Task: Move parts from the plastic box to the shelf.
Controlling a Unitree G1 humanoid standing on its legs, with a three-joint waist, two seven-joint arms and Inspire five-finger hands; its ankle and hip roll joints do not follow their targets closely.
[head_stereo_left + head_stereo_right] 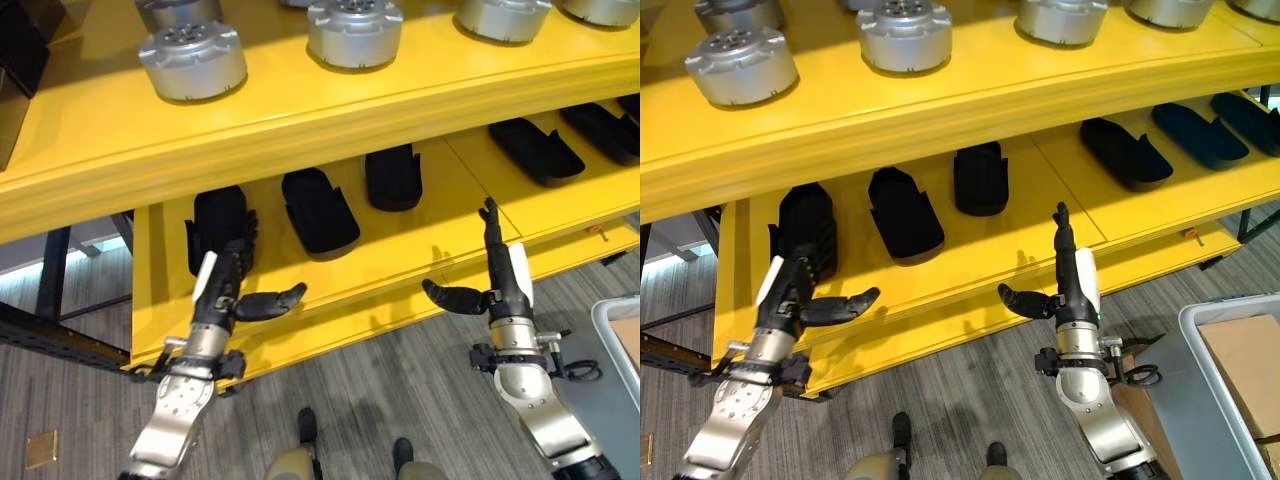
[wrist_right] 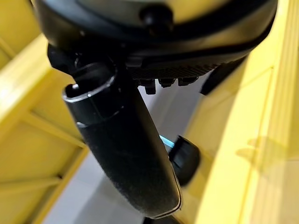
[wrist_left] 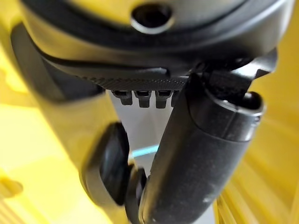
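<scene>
Several black moulded parts lie in a row on the lower level of the yellow shelf. Round silver parts stand on the upper level. My left hand is raised at the lower level's front edge, open, fingers pointing forward, level, at the leftmost black part, thumb out to the side. My right hand stands open further right, fingers level and pointing forward, over a bare stretch of the lower level. Neither hand holds anything. The grey plastic box sits on the floor at the lower right.
A brown cardboard box rests inside the plastic box. More black parts lie at the right end of the lower level. Bare yellow board shows between the third black part and those. Grey floor lies below the shelf's front edge.
</scene>
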